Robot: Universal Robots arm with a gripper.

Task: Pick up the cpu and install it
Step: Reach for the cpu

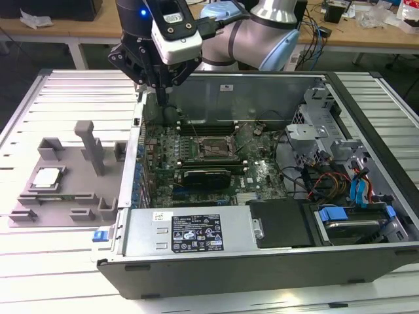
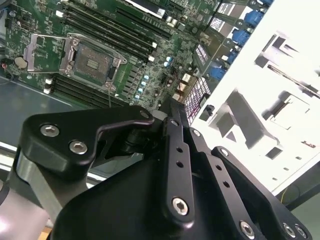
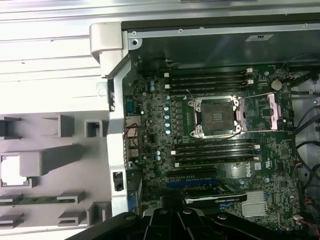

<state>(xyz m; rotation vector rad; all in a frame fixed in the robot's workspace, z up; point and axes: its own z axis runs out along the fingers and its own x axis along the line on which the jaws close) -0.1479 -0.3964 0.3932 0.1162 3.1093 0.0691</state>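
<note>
Bright even light; grey tray (image 2: pixel 240 117) blown out white in second wrist view.

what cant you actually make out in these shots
- Small square silver cpu on the grey plastic tray: whitened by glare in both wrist views, cut by the first wrist view's edge.
- Black socket frame: its contacts are too small in every view.
- Green motherboard: the black hand covers part of it in both wrist views.

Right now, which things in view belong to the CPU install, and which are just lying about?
Job: small square silver-topped cpu on the grey plastic tray; black socket frame on the green motherboard.
Lying about: silver metal box with a black label; blue cables; black expansion card.
</note>
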